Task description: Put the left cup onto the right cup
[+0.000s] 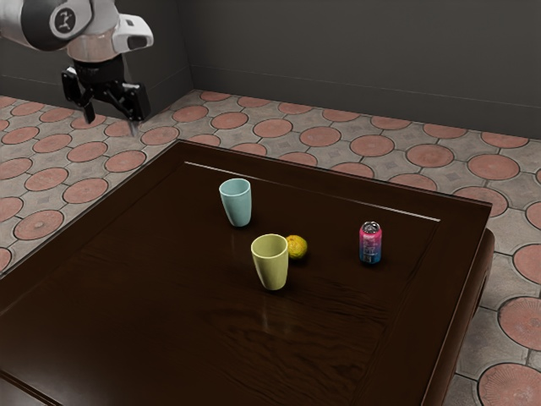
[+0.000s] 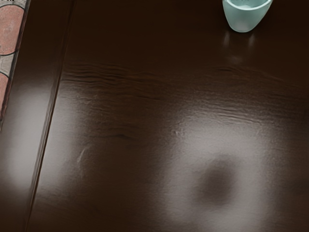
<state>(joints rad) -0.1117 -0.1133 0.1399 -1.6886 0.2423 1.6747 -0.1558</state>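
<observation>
Two cups stand upright on the table [image 1: 169,338]: the blue cup [image 1: 236,201] near the yellow cup [image 1: 270,261], behind it, not touching. The gripper [image 1: 111,121], fingers spread and empty, hangs well away from the yellow cup.

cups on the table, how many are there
2. A light blue cup stands upright toward the far side of the table. A yellow-green cup stands nearer the camera, beside a yellow fruit. None seems hidden.
</observation>
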